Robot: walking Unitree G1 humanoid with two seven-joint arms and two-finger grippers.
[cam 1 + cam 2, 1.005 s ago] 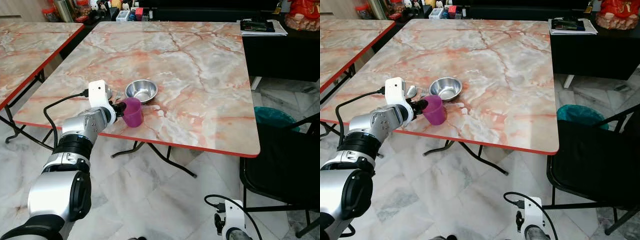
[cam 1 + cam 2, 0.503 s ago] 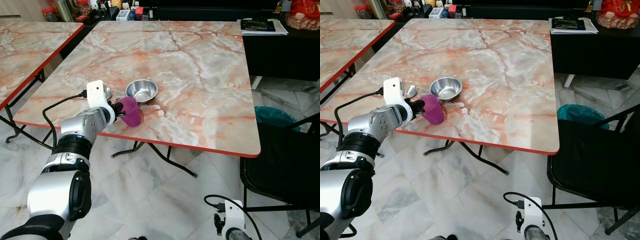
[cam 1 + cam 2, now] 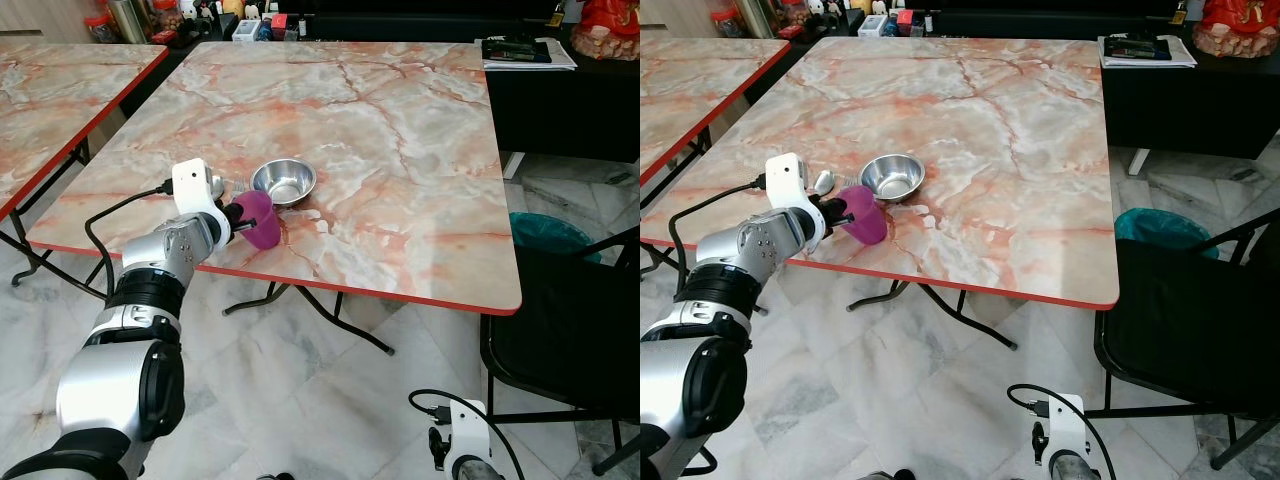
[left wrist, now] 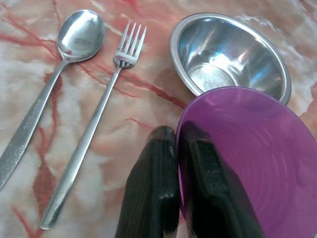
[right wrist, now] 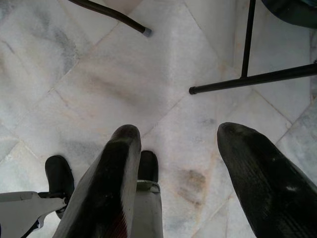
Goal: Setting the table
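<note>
Left end effector, clenched on the purple cup rim at frame left, has tilted it beside the bowl; placement unfinished.

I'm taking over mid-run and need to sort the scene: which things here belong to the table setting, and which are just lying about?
Belongs to the job:
- purple cup, tilted, its rim pinched by the left gripper
- steel bowl
- fork
- spoon
- marble-pattern table

Just lying about:
- black chair
- teal bin
- papers on the black sideboard
- right gripper, idle over the floor
</note>
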